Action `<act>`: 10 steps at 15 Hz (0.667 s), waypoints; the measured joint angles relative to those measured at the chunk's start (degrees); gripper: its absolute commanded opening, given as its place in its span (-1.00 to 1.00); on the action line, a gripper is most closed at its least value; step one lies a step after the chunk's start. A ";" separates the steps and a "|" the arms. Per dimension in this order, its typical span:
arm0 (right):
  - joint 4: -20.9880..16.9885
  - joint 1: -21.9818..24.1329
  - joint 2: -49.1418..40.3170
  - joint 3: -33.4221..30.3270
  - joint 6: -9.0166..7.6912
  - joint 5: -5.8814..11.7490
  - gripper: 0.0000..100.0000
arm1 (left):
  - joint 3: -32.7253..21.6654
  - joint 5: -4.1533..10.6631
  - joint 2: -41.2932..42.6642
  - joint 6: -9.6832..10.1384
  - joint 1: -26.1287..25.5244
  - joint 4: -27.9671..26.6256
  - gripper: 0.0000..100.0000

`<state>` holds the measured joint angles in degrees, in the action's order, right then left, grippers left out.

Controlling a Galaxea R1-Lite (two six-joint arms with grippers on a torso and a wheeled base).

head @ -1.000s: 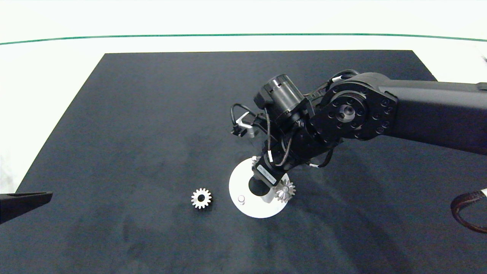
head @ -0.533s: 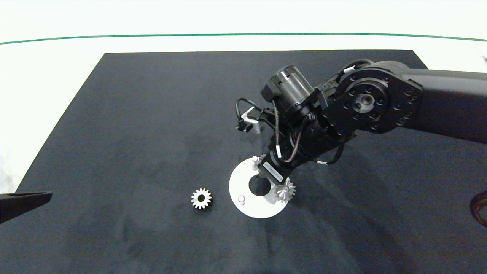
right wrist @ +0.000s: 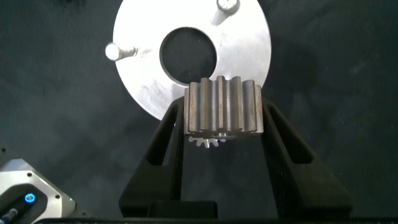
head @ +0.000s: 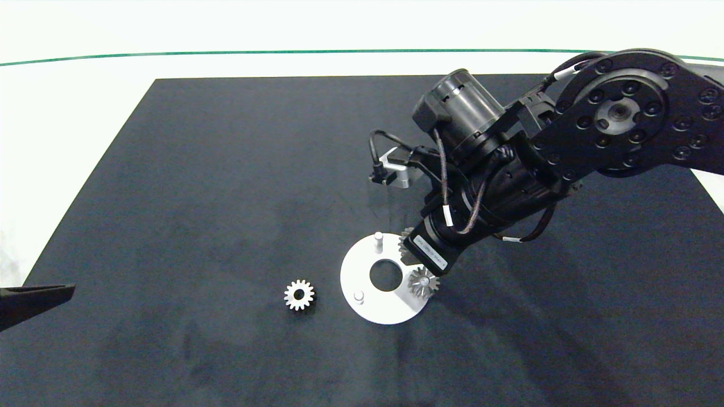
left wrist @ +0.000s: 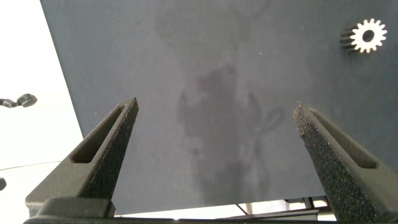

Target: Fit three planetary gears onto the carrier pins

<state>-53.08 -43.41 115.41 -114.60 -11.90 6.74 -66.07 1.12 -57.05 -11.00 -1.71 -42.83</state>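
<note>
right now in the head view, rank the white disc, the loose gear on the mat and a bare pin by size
1. white disc, clearly largest
2. loose gear, much smaller
3. bare pin, smallest

All three rest on the mat, so nearness hardly skews this.

A dark mat (head: 226, 169) is laid flat on a white table (head: 68, 113) — its edges are set in from the table's. A thin green line (head: 226, 53) is marked beyond the mat's far edge.

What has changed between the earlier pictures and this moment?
The right end effector, shut on a gear, rose and drew back right, uncovering the disc. The seated gear, loose gear and left end effector stayed put.
</note>
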 measured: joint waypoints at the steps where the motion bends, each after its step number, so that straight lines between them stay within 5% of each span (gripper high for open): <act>1: 1.16 0.09 -0.02 0.00 0.41 0.00 -0.56 | -0.02 -0.02 0.05 0.00 0.02 0.00 1.00; 4: 5.47 0.30 0.13 0.00 2.45 -0.07 -0.56 | -0.11 -0.02 0.09 0.00 0.20 0.07 1.00; 5: 5.42 0.35 0.24 0.00 1.87 -0.11 -0.56 | -0.13 0.00 0.11 0.00 0.22 0.07 1.00; 7: 5.64 0.44 0.38 0.00 4.00 0.28 -0.56 | -0.18 0.00 0.16 0.00 0.22 0.07 1.00; 10: 4.33 2.93 0.27 0.00 3.99 3.64 -0.56 | -0.27 -0.02 0.20 -0.02 0.28 0.09 1.00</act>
<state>-48.75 -40.48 115.68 -114.60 -7.91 10.39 -66.34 1.10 -56.86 -11.02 -1.43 -42.74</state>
